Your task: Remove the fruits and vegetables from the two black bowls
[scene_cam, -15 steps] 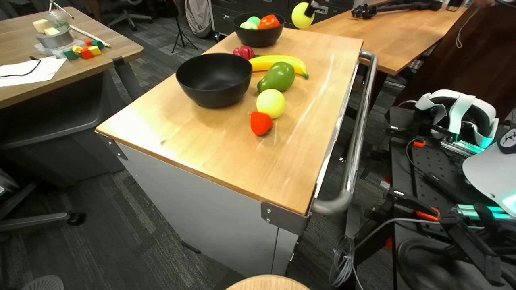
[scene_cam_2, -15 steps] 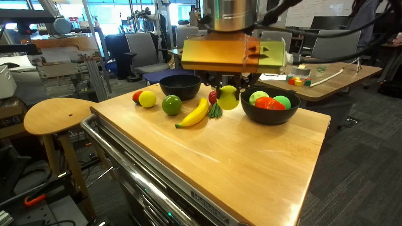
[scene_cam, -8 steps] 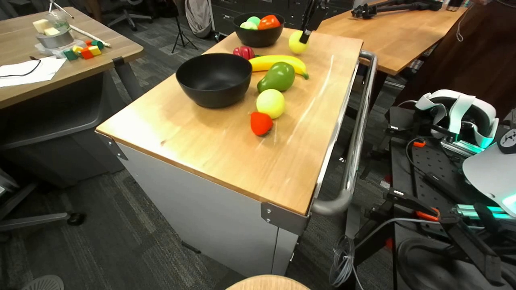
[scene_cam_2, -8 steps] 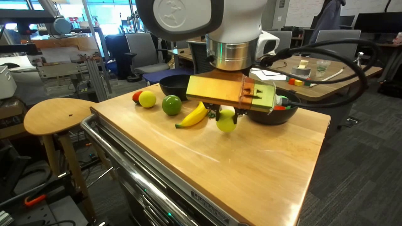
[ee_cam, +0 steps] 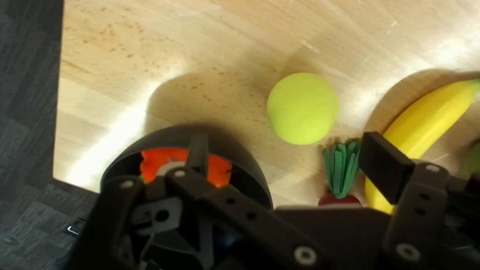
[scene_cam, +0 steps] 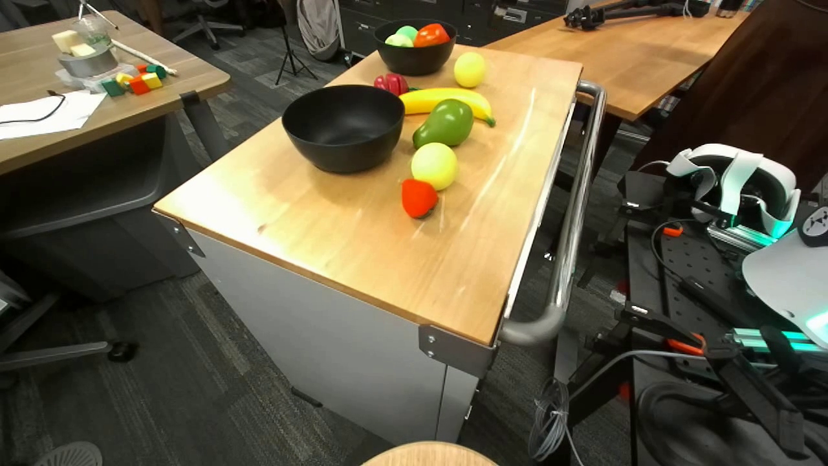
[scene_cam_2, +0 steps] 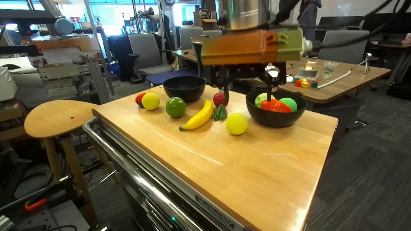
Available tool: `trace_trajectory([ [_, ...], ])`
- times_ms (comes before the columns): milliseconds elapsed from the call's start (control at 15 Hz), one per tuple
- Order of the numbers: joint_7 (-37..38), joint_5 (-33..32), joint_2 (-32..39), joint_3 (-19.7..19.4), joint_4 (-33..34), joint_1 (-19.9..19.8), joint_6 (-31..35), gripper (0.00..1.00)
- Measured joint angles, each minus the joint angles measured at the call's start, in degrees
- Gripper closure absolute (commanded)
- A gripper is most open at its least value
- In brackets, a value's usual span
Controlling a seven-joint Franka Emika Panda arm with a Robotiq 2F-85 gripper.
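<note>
Red piece [scene_cam: 419, 198]; both exterior views only

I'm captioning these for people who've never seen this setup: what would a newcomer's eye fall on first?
Probably the open gripper, its orange and yellow-green body hanging above the wooden worktop in an exterior view. Next, perhaps, the yellow-green ball in the wrist view, on the worktop with the banana to its right and a black bowl to its lower left. The bowl's red-orange piece stands out against the black.
</note>
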Motion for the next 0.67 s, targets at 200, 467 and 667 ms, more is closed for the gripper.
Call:
trace_trajectory([
  [200, 1.2, -0.5, -2.2, 0.1, 5.1, 0.1, -5.8, 0.00],
  [467, 2.1, 4.3, 1.7, -0.1, 11.7, 0.0, -6.8, 0.00],
  [667, 2.1, 4.2, 2.1, -0.1, 11.3, 0.0, -6.8, 0.00],
])
